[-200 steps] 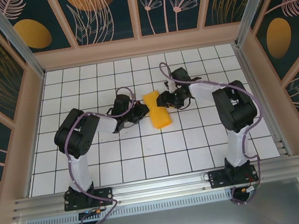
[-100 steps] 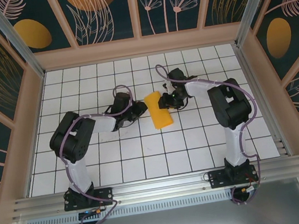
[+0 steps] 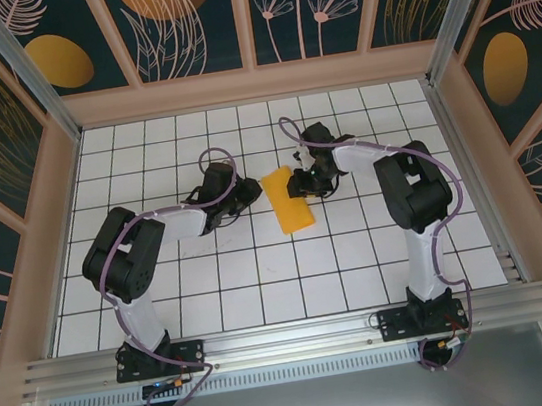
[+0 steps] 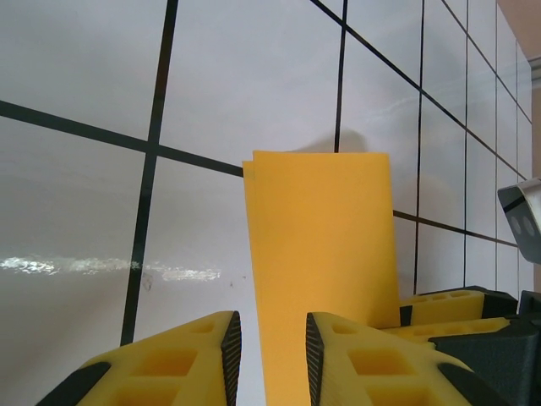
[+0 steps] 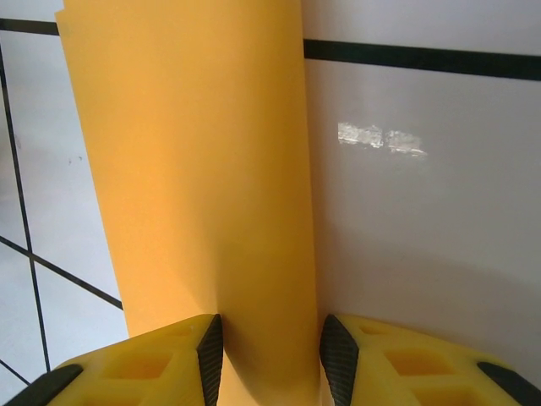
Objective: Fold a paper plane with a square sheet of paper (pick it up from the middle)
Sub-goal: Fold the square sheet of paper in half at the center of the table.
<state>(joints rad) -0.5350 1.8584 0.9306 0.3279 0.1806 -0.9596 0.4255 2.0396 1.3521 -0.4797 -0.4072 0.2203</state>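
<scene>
The right hand (image 5: 266, 347) is closing at the edge of the folded square sheet of paper (image 5: 199, 178); the left hand (image 4: 266, 347), part-open, is just off the paper's left edge.

Two black-and-white arms (image 3: 134, 273) with purple cables, yellow fingers (image 4: 169, 364) black-padded

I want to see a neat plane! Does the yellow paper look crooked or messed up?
A little. The paper lies slanted across the tile lines, not square to them. In the left wrist view its far end shows layered edges that don't quite match. No tears show. The right gripper is closing at the paper's edge; the left is off the paper.
</scene>
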